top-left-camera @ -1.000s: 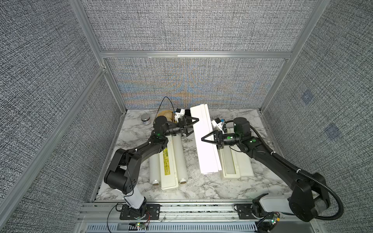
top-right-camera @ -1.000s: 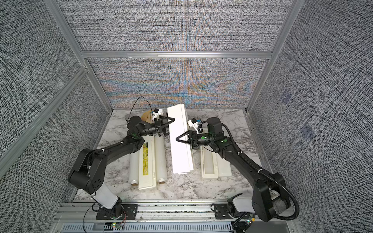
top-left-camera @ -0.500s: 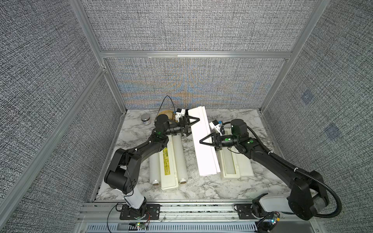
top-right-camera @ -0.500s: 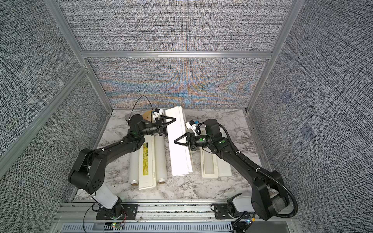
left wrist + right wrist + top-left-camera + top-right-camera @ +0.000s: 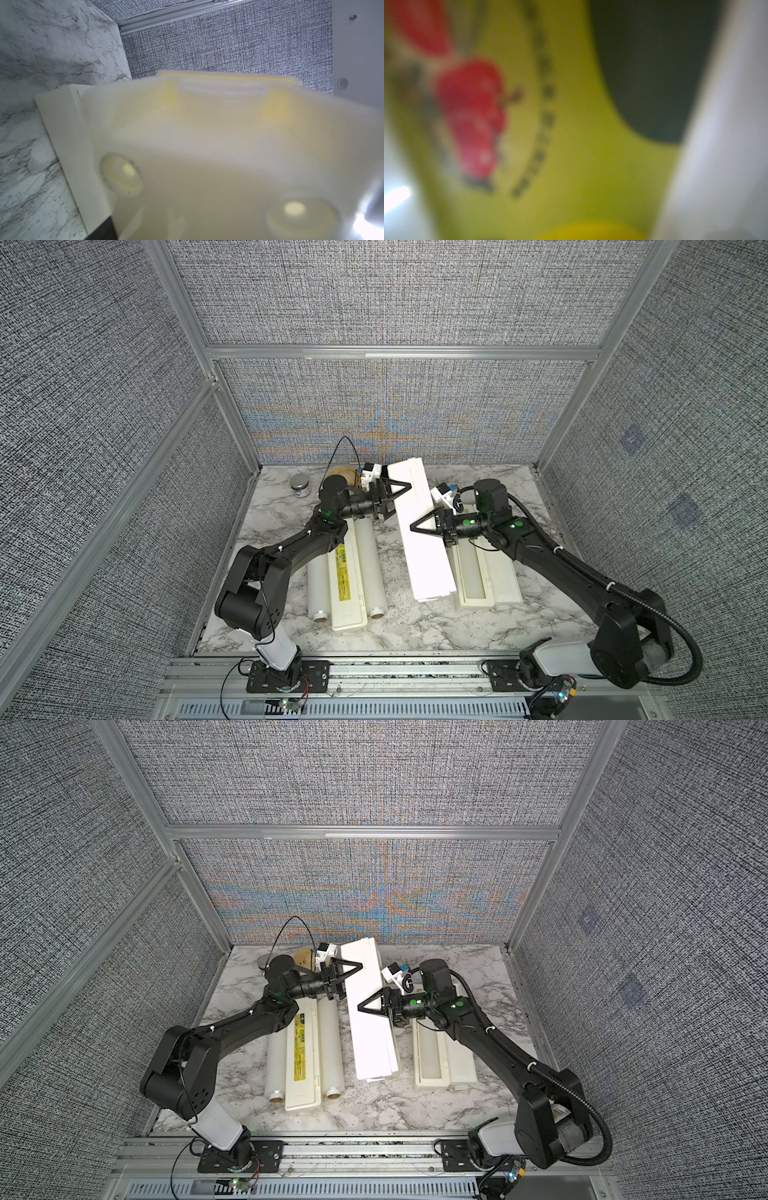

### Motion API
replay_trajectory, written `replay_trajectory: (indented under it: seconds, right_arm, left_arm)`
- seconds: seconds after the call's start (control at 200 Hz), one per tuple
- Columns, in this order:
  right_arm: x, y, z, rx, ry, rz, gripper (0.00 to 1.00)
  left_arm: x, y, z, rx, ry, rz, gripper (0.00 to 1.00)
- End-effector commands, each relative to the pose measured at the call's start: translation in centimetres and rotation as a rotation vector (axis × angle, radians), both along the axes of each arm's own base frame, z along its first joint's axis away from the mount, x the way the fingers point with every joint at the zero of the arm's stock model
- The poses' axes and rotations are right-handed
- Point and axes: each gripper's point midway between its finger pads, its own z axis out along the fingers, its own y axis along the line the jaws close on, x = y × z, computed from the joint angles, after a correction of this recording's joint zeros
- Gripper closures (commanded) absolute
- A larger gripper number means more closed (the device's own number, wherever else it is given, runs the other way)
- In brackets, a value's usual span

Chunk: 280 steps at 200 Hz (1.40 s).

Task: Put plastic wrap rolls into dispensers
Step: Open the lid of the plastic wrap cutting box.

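Left gripper point(image 5: 400, 501), right gripper point(image 5: 416, 527) — both wide — flank (tilted) dispenser point(image 5: 428, 572).

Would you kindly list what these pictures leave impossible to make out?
Middle dispenser: its inside, in both top views; only its white outer face shows.
A yellow-green label: print blurred in the right wrist view, too close.
Left gripper, right gripper: whether they grip it; too small in top views.
Tan round object: mostly behind the left arm, top views.
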Motion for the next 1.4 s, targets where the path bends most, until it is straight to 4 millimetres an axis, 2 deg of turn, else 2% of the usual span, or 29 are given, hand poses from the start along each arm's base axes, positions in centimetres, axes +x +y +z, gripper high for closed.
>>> replay_trajectory:
  seconds: [0.0,0.18,0.285,0.395,0.5,0.585,0.671,0.756,0.816,0.876,1.021,1.146,1.251,1.396]
  right_arm:
    - [0.9,0.0,1.3,0.022,-0.08,0.025,0.01]
    - [2.9,-0.4,2.5,0.056,-0.094,0.011,0.01]
    - [3.0,-0.1,3.1,0.094,-0.097,0.027,0.07]
    - [2.7,-0.1,2.7,0.116,-0.076,0.036,0.18]
    - [2.4,-0.4,2.1,0.135,-0.056,0.036,0.22]
    - [2.4,-0.7,2.5,0.185,-0.05,0.034,0.22]
    - [2.5,-0.9,2.6,0.194,-0.036,0.029,0.2]
    - [2.6,-1.1,1.4,0.088,-0.046,-0.004,0.01]
    - [2.2,-1.3,0.9,-0.01,-0.083,-0.012,0.01]
    - [2.0,-1.4,0.7,-0.036,-0.088,-0.006,0.01]
    - [2.1,-1.0,1.0,0.012,-0.075,-0.006,0.02]
    - [2.1,-0.8,1.1,0.048,-0.066,-0.002,0.1]
    - [2.1,-0.9,1.3,0.058,-0.062,-0.001,0.13]
    - [2.4,-0.9,1.4,0.069,-0.059,-0.001,0.16]
  left_arm:
    - [-1.5,-0.5,-0.1,0.003,-0.02,-0.062,0.25]
    - [-2.7,-0.4,-0.6,0.008,-0.033,-0.088,0.27]
    - [-3.0,-0.3,-1.2,0.013,-0.031,-0.096,0.28]
    - [-3.0,-0.3,-1.4,0.014,-0.029,-0.092,0.28]
    - [-2.7,-0.4,-1.4,0.003,-0.028,-0.092,0.28]
    - [-2.6,-0.4,-1.1,-0.015,-0.033,-0.093,0.29]
    - [-2.5,-0.5,-1.2,-0.021,-0.023,-0.09,0.31]
    - [-2.3,-0.5,-1.4,-0.005,-0.019,-0.075,0.32]
    - [-2.3,-0.4,-1.7,0.023,-0.022,-0.064,0.32]
    - [-2.3,-0.3,-2.1,0.055,-0.021,-0.056,0.32]
    - [-2.3,-0.2,-1.9,0.054,-0.03,-0.05,0.22]
    - [-2.5,-0.2,-1.3,0.022,-0.04,-0.055,0.14]
    - [-3.1,-0.1,-0.8,0.006,-0.065,-0.066,0.06]
    - [-3.7,0.2,-0.8,0.009,-0.072,-0.069,0.02]
